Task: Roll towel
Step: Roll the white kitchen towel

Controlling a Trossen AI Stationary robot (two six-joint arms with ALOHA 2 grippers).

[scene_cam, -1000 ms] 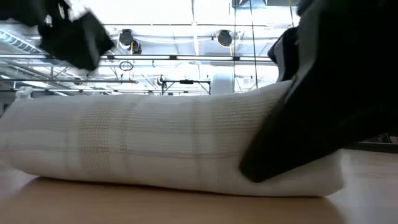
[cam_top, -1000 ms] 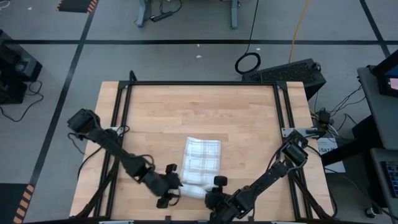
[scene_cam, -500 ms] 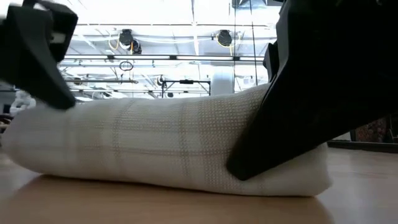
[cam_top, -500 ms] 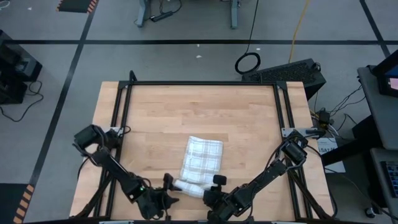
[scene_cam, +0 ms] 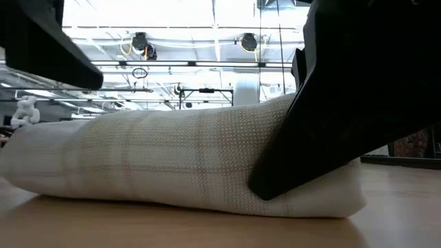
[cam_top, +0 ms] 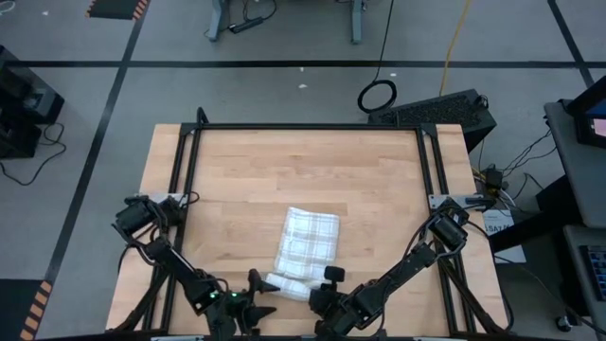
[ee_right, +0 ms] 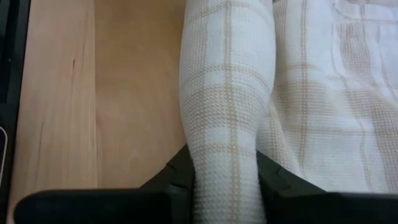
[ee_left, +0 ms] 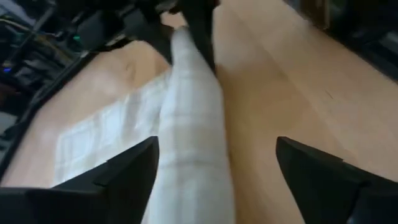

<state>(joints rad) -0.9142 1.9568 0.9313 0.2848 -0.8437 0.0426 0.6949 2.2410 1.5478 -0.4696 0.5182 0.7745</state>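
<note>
The towel (cam_top: 309, 237), white with a tan plaid grid, lies near the table's front edge. Its far part is spread flat on the wood. Its near part is wound into a roll (scene_cam: 179, 162) that lies across the table. My right gripper (cam_top: 327, 284) is shut on the roll's right end. My left gripper (cam_top: 258, 294) stands open at the roll's left end (ee_left: 193, 168), one finger (ee_left: 124, 180) close beside it and the other (ee_left: 323, 180) well clear. Whether the near finger touches the cloth I cannot tell. My right gripper pinches the roll's right end (ee_right: 227, 168) between its two fingers (ee_right: 177, 177), which stand on either side of the roll, across it. They come slanting down from the table's near right. The roll lies on the table, several layers thick, joined to the flat part (ee_right: 336, 93).
A black frame (cam_top: 189, 189) runs around the wooden table top (cam_top: 379, 180). Bare wood lies to the far, left and right of the towel. Both arms crowd the near edge.
My left gripper has swung toward the table's near edge and sunk, rolling its wrist, and now stands wide open about the roll's left end. The roll has shifted a little along the table. My right gripper has kept its hold.
</note>
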